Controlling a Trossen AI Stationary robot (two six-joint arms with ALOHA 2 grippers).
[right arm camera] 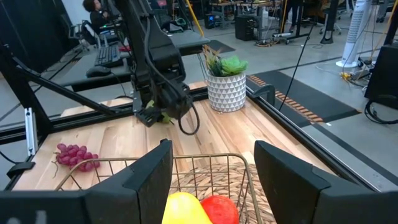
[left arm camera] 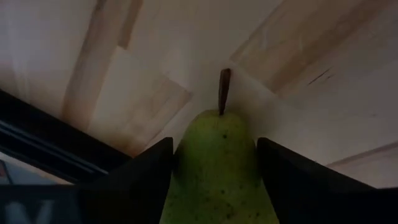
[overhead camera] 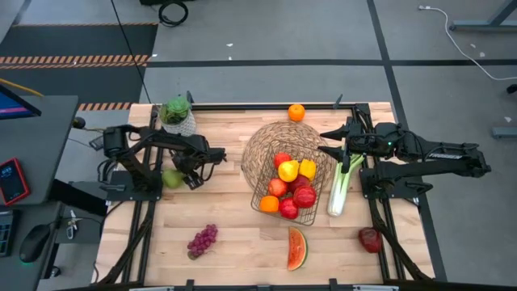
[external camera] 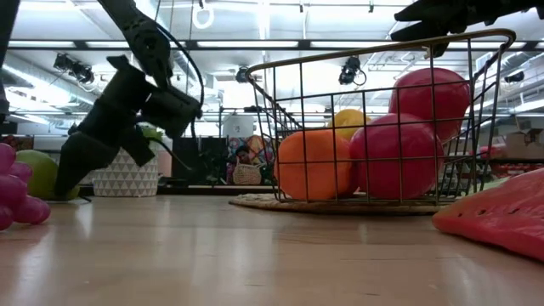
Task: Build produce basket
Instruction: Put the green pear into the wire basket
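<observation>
Left gripper [overhead camera: 179, 177] is closing its fingers [left arm camera: 146, 171] around the pear [left arm camera: 217, 168] at the table's [overhead camera: 242, 234] nine o'clock; squeezing gently, centred, should be preventing slip before carrying it to the basket [overhead camera: 283, 162].

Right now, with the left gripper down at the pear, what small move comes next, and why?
Probably close the left gripper fully on the green pear, then lift. The fingers flank it on the table; the basket holds other fruit already.
</observation>
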